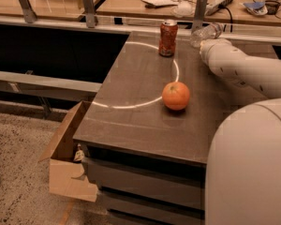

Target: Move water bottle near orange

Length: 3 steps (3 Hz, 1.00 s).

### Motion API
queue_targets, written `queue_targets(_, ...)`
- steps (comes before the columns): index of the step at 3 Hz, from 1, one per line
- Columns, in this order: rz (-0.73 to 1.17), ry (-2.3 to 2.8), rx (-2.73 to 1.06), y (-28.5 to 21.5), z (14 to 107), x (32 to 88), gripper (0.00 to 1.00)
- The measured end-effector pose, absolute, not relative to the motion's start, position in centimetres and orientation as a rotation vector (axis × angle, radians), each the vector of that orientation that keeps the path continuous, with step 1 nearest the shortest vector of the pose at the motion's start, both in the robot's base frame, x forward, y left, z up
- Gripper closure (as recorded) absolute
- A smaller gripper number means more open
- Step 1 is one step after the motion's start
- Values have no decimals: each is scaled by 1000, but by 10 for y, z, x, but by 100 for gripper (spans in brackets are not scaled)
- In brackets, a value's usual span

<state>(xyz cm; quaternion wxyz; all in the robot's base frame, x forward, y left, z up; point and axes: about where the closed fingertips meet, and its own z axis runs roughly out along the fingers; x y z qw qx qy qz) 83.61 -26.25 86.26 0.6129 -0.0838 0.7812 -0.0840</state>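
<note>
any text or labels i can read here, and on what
None can be read.
red soda can: pale markings, too blurred to read.
papers on the far bench: print too small to read.
water bottle: no label visible.
cardboard box: no print visible.
The gripper, at the water bottle near the far edge of the table, shows no marking.
</note>
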Motion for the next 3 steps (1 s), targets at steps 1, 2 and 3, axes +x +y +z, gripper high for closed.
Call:
queue_targets(1, -181, 1798, -213, -274, 880, 816, 100)
queue_targets(2, -202, 1783, -221, -283, 900, 795, 100)
queue_targets(3, -261, 1834, -220, -303, 899, 773, 82)
